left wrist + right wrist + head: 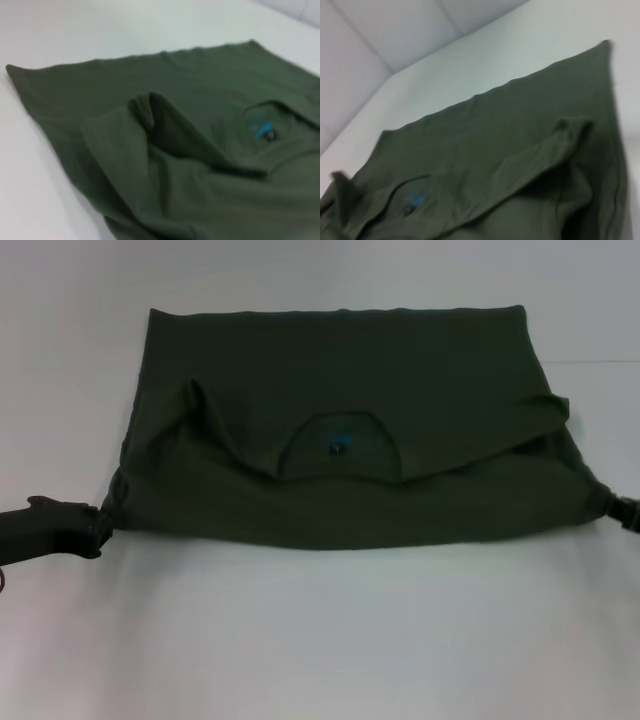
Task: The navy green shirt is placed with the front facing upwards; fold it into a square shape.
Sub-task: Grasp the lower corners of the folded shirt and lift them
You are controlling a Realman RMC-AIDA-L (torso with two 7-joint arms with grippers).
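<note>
The shirt (350,430) lies across the white table (320,640), a soft, matte, dark olive cotton piece folded into a wide, roughly trapezoid shape, with its far edge straight and its near edge sagging a little between the two grippers. The left gripper (98,528), black and blunt, sits at the shirt's near left corner, where the cloth bunches into a small peak against it; the fingertips are buried in the fabric, so whether they are pinched on it cannot be told. The right gripper (618,510) shows only as a dark tip at the near right corner, again with cloth gathered up to it, and its fingers cannot be made out either. Between the two grippers, slightly beyond the line joining them, the curved neck opening (340,448) faces up with a small blue label (338,447) inside it. A folded-over flap runs out from the collar toward each gripper, forming soft, rounded ridges with shadowed hollows beneath, and the sleeve on each side stands up in a loose crease.
</note>
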